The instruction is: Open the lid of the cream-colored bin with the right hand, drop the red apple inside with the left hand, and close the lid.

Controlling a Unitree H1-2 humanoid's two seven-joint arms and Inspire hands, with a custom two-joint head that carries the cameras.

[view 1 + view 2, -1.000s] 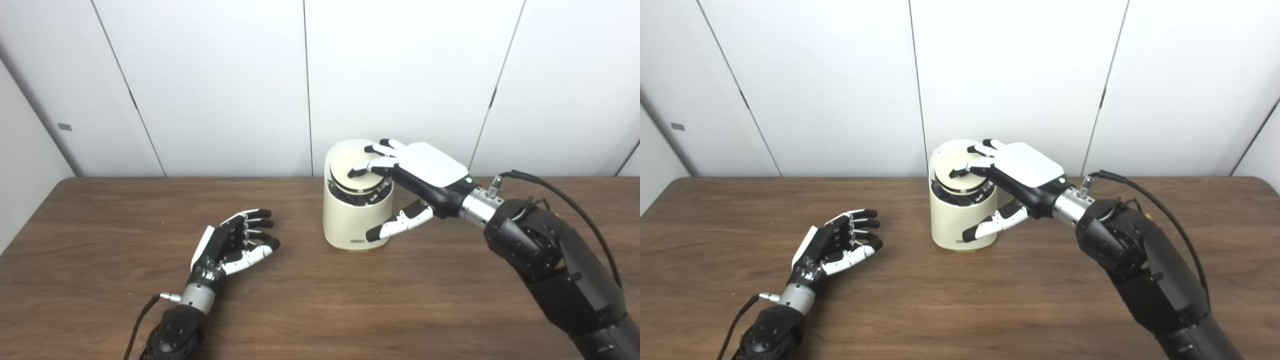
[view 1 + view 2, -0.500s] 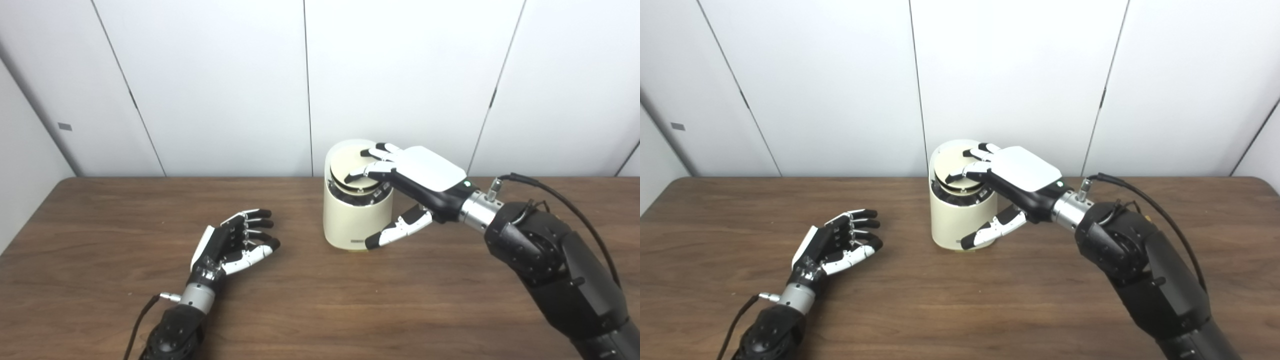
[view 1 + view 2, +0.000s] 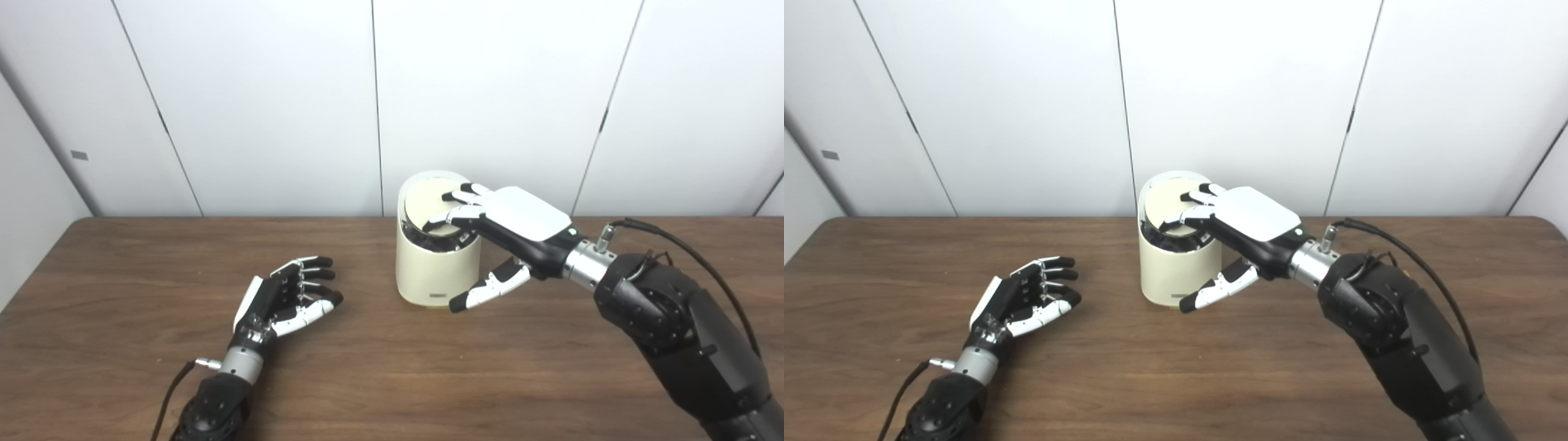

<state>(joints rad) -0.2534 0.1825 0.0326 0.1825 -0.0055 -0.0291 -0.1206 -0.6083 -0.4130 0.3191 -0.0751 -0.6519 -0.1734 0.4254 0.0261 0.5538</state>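
Our right hand (image 3: 517, 223) rests its spread fingers (image 3: 450, 214) on the round tilted lid (image 3: 429, 205) of the cream-coloured cylindrical bin (image 3: 436, 263), which stands mid-table toward the far edge. We should press evenly so the bin does not slide. Our left hand (image 3: 285, 297) hovers partly open and empty just above the brown wooden table (image 3: 122, 275) (no red apple in sight).

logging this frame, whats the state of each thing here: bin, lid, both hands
cream-colored bin: upright on the table, a dark glossy band at its top.
lid: tilted, front edge pressed down into the bin.
right hand: open, fingers resting on the lid, thumb in front of the bin.
left hand: partly open, holding nothing, held just above the table.
red apple: not in view.
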